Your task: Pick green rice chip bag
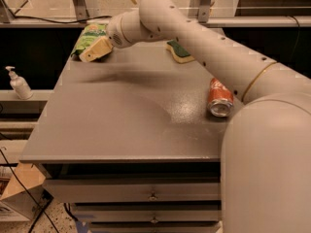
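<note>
One end effector (95, 51) at corner bag (88, 34)

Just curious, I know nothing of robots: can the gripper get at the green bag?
Probably yes. The gripper is right at the bag on the table's far left corner, with nothing between them; the sponge and can lie well to the right.

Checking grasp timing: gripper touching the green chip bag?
Cannot tell. Camera view: gripper overlaps the green rice chip bag at the table's far-left corner; contact unclear.
</note>
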{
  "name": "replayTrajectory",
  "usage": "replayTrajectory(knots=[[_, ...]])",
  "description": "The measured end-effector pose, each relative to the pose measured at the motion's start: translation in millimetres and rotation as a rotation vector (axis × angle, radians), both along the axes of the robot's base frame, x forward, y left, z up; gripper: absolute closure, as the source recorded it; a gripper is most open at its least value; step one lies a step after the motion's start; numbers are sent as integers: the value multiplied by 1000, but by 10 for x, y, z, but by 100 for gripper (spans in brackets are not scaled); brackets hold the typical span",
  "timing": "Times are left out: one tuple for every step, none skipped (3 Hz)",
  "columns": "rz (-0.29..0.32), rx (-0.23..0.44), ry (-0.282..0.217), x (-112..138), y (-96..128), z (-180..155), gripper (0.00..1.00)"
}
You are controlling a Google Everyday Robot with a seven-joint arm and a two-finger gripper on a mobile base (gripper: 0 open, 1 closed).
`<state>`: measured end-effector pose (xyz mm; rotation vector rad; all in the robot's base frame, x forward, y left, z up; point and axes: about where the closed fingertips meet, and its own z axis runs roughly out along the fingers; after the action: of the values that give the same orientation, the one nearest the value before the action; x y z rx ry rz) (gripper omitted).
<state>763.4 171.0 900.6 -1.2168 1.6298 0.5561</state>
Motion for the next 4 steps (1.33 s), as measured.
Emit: replayTrajectory(knots=[[-20,4,27,216,148,-180,0],[-34,19,59,388,280,-358,0],[-47,51,93,513,345,-483,18],[-66,70,102,557,315,-506,41]])
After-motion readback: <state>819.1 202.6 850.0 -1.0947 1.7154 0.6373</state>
